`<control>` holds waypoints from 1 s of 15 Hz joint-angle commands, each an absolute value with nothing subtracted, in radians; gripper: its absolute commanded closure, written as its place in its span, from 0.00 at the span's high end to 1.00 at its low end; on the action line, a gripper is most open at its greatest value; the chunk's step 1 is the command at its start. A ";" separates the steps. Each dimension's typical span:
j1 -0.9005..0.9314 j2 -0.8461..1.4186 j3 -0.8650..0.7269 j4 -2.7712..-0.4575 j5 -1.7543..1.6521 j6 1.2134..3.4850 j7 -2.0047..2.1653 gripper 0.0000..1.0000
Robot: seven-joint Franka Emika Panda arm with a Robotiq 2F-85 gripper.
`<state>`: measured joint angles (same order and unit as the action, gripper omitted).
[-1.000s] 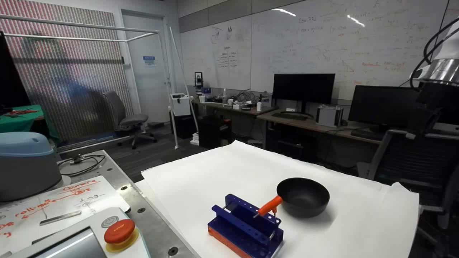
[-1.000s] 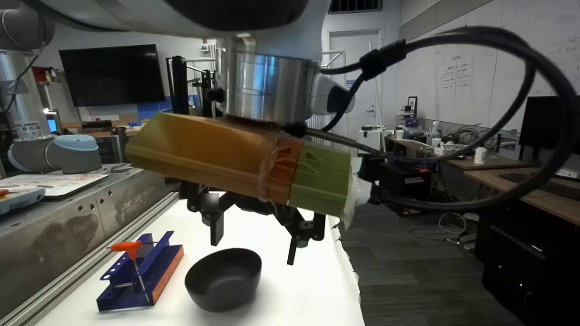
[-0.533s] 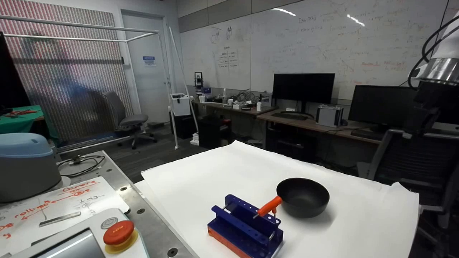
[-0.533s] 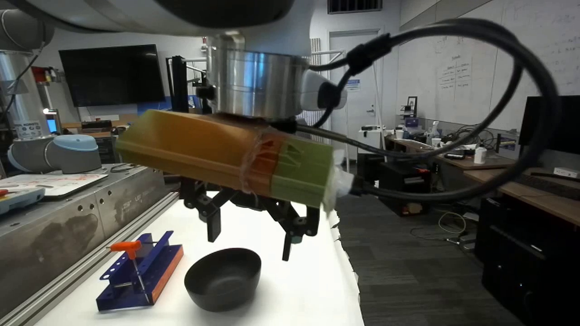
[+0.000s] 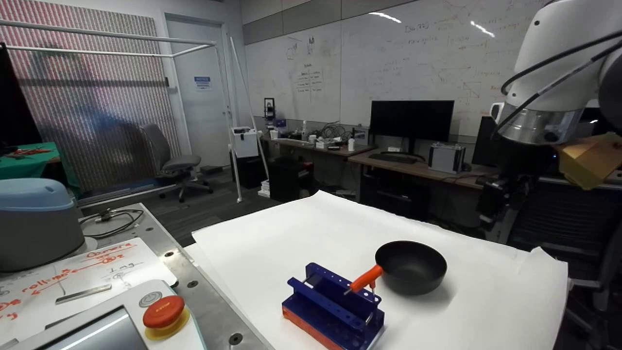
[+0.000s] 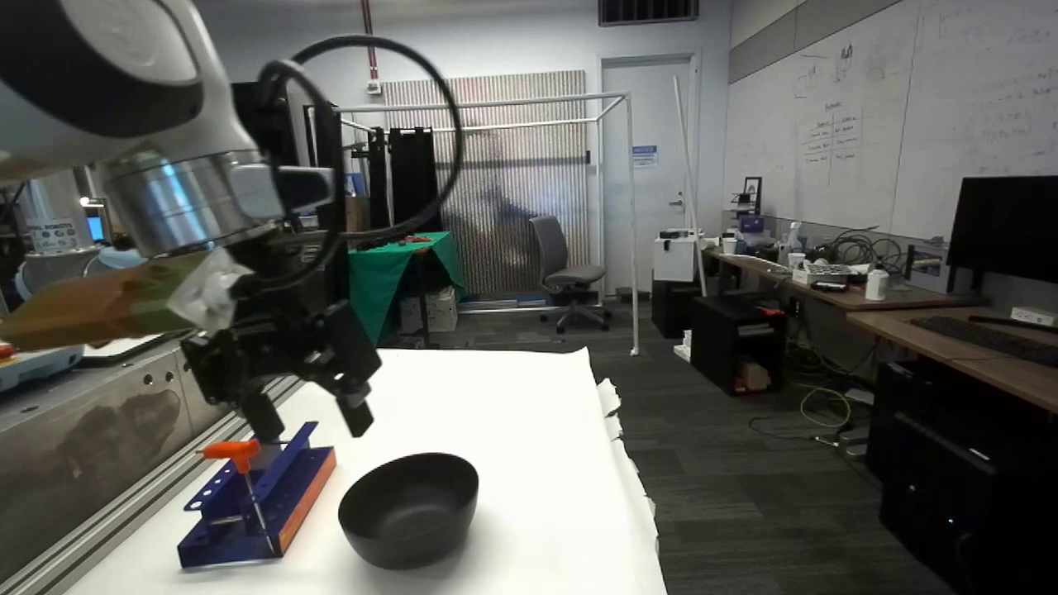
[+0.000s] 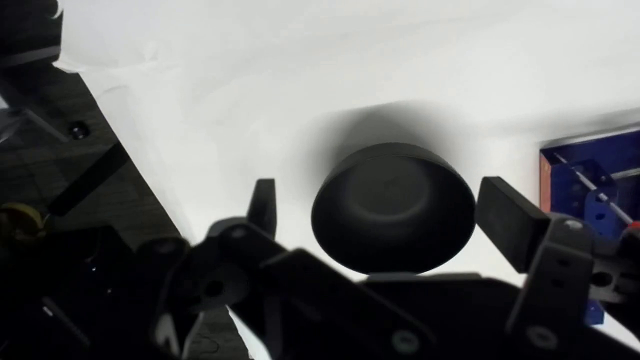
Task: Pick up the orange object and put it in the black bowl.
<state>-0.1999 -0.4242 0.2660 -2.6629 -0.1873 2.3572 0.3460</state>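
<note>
In an exterior view, the gripper (image 6: pixel 312 418) is hanging higher than the white sheet (image 6: pixel 570 512), toward its left edge in the picture, its two fingers (image 6: pixel 357 416) standing apart. The orange object (image 6: pixel 232 451), a handle on a thin metal shaft, is standing tilted at the near end of the blue block (image 6: pixel 281 496), which is lying close to the sheet's left edge, along a metal bench (image 6: pixel 91 463). The black bowl (image 6: pixel 409 512) is sitting between the block and the sheet's right edge, near the block but apart from it.

In an exterior view, a red stop button (image 5: pixel 164 311) is showing past the sheet's left edge. The orange handle is overlapping the bowl's rim by line of sight. The gripper is hanging near the sheet's right corner in the picture, dark against a chair (image 5: pixel 578 243); its finger gap cannot be told there.

In the wrist view, the fingers are standing wide apart, the bowl showing between them. The sheet's edge is slanting along the left, up to a corner. The block is lying at right, the shaft crossing it, the handle mostly cut off.
</note>
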 commanded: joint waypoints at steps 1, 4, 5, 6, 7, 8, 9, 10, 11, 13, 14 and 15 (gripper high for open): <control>-0.153 -0.258 0.376 -2.540 -0.375 2.342 0.519 1.00; -0.074 -0.105 0.378 -2.431 -0.457 2.320 0.501 1.00; -0.046 -0.060 0.364 -2.397 -0.468 2.314 0.480 1.00; -0.015 -0.003 0.347 -2.353 -0.467 2.313 0.429 1.00; 0.012 0.039 0.331 -2.318 -0.465 2.311 0.388 1.00; 0.037 0.081 0.314 -2.282 -0.463 2.310 0.342 1.00; 0.062 0.121 0.295 -2.245 -0.455 2.306 0.287 1.00; 0.082 0.155 0.280 -2.213 -0.442 2.300 0.228 1.00; 0.102 0.189 0.265 -2.182 -0.444 2.299 0.177 1.00; 0.142 0.246 0.235 -2.122 -0.492 2.280 0.109 1.00; 0.160 0.271 0.220 -2.095 -0.518 2.265 0.084 1.00; 0.175 0.293 0.210 -2.071 -0.526 2.254 0.053 1.00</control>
<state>0.1171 0.2149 0.2531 -2.1787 -0.4817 2.3114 0.1429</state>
